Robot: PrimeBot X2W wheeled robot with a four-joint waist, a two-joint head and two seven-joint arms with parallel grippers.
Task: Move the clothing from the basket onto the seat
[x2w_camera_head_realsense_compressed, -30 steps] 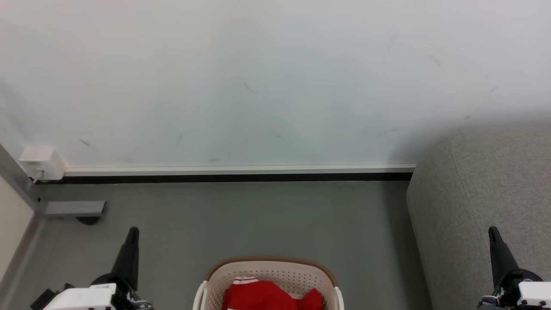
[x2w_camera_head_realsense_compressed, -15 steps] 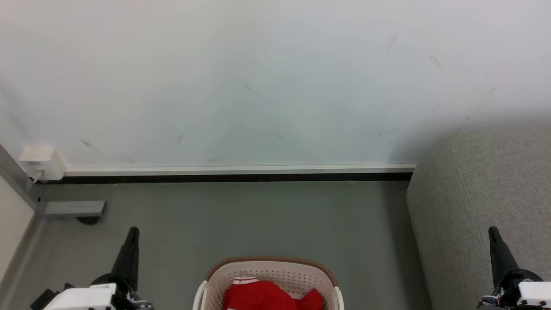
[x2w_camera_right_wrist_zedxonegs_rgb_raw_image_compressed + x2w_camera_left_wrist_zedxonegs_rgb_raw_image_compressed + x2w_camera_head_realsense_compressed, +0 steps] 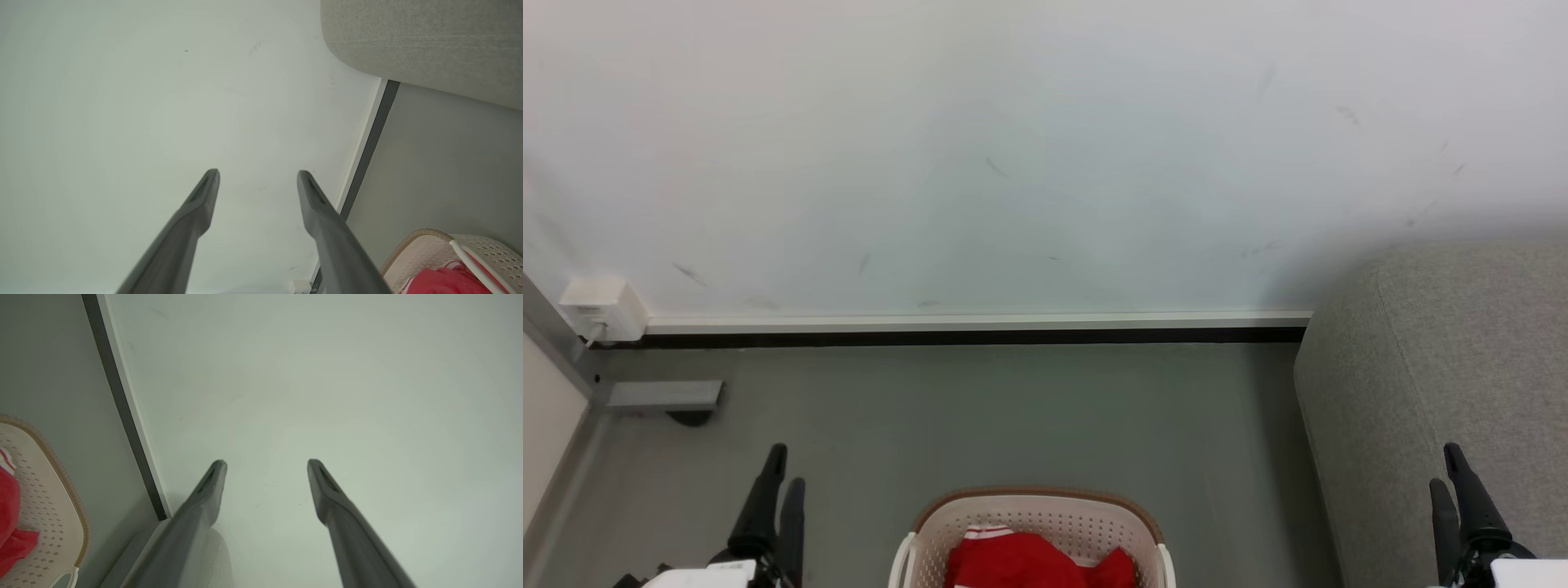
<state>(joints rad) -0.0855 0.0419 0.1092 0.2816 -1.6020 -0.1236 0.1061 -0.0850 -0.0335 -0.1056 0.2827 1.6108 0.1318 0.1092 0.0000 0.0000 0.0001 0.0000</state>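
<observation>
Red clothing (image 3: 1033, 559) lies heaped in the basket (image 3: 1033, 496) on the floor, near the grey sofa (image 3: 1445, 351). The left fingers (image 3: 765, 494) and right fingers (image 3: 1470, 494), pressed together a second ago, now stand wide and empty, seemingly ready for a first grab.

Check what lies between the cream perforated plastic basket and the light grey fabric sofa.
Bare grey floor, per the head view; the basket and sofa stand apart.

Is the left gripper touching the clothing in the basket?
Apart. The head view shows the left gripper open at lower left, with bare floor between it and the basket holding the clothing.
</observation>
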